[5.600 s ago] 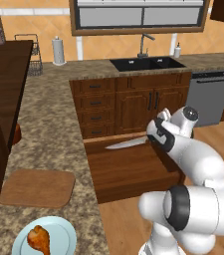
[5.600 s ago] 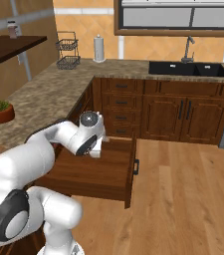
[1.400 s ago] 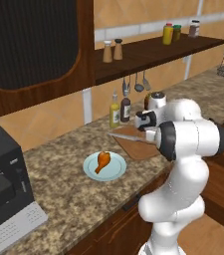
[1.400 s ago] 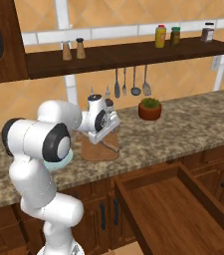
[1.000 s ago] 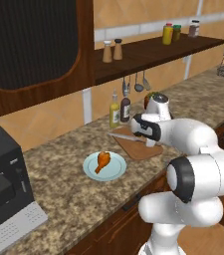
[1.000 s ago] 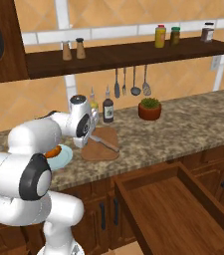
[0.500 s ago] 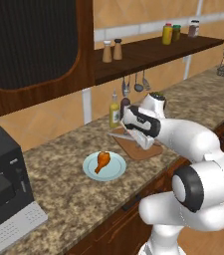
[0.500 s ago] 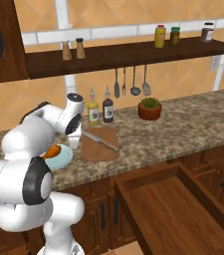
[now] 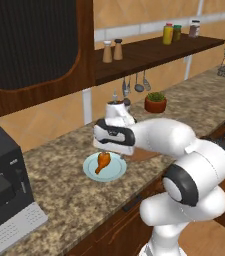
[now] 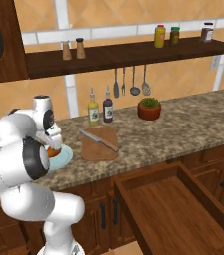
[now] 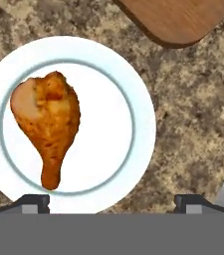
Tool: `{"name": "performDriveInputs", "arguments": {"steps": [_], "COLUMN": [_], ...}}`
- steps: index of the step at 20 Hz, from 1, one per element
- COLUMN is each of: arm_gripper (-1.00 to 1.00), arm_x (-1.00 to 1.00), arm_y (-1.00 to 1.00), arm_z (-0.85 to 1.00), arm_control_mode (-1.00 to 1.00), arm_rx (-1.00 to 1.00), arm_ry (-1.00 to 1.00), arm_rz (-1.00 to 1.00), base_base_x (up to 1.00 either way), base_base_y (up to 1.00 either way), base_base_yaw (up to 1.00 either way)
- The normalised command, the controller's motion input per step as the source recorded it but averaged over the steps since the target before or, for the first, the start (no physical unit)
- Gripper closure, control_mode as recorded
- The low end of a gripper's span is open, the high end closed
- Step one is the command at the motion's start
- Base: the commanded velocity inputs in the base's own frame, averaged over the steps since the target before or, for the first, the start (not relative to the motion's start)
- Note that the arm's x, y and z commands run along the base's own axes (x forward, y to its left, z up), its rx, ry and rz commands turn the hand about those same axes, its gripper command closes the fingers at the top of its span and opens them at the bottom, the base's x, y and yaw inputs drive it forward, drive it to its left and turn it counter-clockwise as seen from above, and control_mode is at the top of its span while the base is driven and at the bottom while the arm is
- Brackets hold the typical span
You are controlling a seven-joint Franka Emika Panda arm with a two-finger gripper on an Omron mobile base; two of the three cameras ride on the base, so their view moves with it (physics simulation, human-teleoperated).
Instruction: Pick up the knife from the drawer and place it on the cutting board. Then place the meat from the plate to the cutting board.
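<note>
Hovering over meat on plate, hand open, empty. Knife already on cutting board; meat transfer left.

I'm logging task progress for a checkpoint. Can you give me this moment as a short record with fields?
knife: lying on the cutting board, blade diagonal
meat: drumstick on the plate, not yet moved
plate position: on the granite counter, beside the board
gripper: open, above the plate, holding nothing
drawer: pulled out, nothing visible inside
step done: knife placed
step left: meat to board
</note>
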Motion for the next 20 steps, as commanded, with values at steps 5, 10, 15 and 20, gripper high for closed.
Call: {"name": "performDriveInputs", "arguments": {"steps": [5,10,15,20], "arm_gripper": [-1.0,-1.0,-1.0,-1.0], "arm_x": [0.37,0.66,0.43,-0.17], "arm_y": [0.29,0.0,0.06,-0.08], "arm_z": [-0.71,-0.12,-0.22,-0.51], "arm_control_mode": [-1.0,-1.0,-1.0,-1.0], "arm_rx": [-0.2,0.04,0.0,0.0], "arm_ry": [0.17,-0.02,0.0,0.0], "arm_rz": [0.21,0.09,0.0,0.02], "base_base_x": [0.0,0.0,0.0,0.0], "base_base_y": [0.0,0.0,0.0,0.0], "base_base_yaw": [0.0,0.0,0.0,0.0]}}
